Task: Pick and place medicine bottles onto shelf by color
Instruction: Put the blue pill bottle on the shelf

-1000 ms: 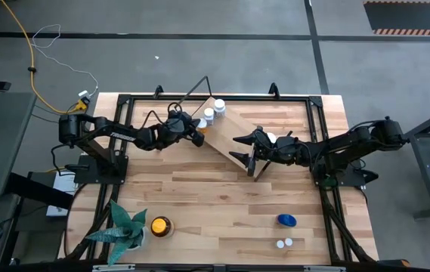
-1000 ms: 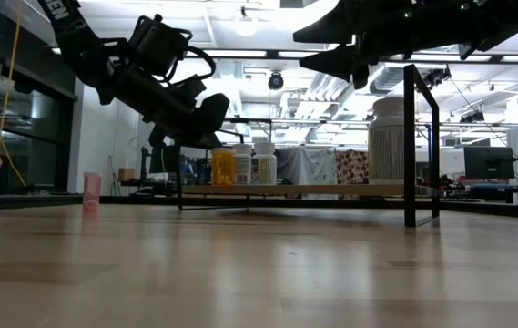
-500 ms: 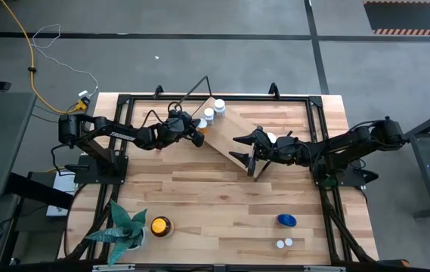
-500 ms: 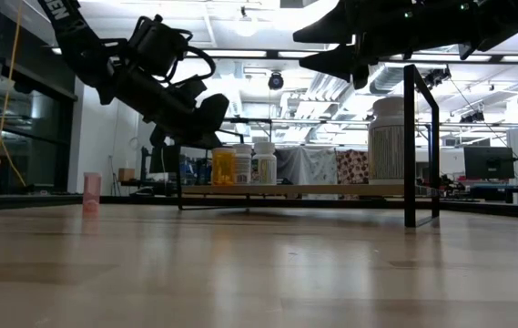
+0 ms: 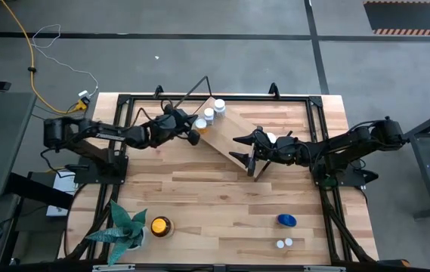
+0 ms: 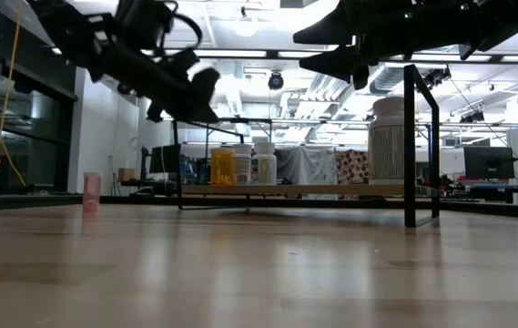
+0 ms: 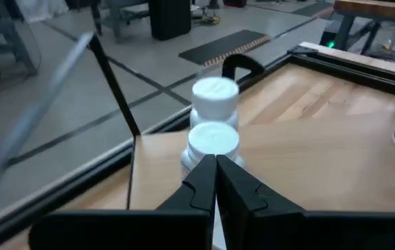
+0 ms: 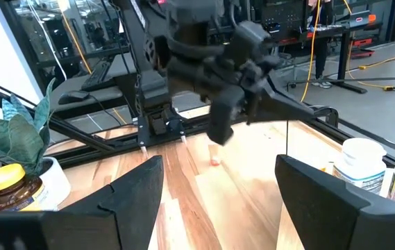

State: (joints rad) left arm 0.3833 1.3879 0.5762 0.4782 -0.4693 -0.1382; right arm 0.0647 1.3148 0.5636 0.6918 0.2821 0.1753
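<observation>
The light wood shelf point(image 5: 233, 136) lies slantwise on the table, its wire end frames point(image 6: 420, 146) standing up. On it stand an orange bottle point(image 6: 224, 167), two white-capped white bottles point(image 6: 243, 164) point(image 6: 265, 161) and a larger white bottle point(image 6: 388, 137). My left gripper point(image 5: 191, 134) hovers shut above the shelf's far left end; in its wrist view the shut fingers point(image 7: 216, 167) point at the two white caps point(image 7: 213, 137) point(image 7: 215, 90). My right gripper point(image 5: 246, 149) hangs open above the shelf's near end, beside the large white bottle point(image 5: 271, 137), touching nothing.
A blue bottle point(image 5: 286, 220) and two small white-capped bottles point(image 5: 284, 242) lie near the table's near right corner. The amber, yellow-capped bottle point(image 5: 159, 225) and a green plant point(image 5: 124, 227) stand near left. A small pink object point(image 6: 91, 193) stands left of the shelf.
My left gripper has risen a little beside the orange bottle, which has stayed standing on the shelf. The right arm has kept still.
</observation>
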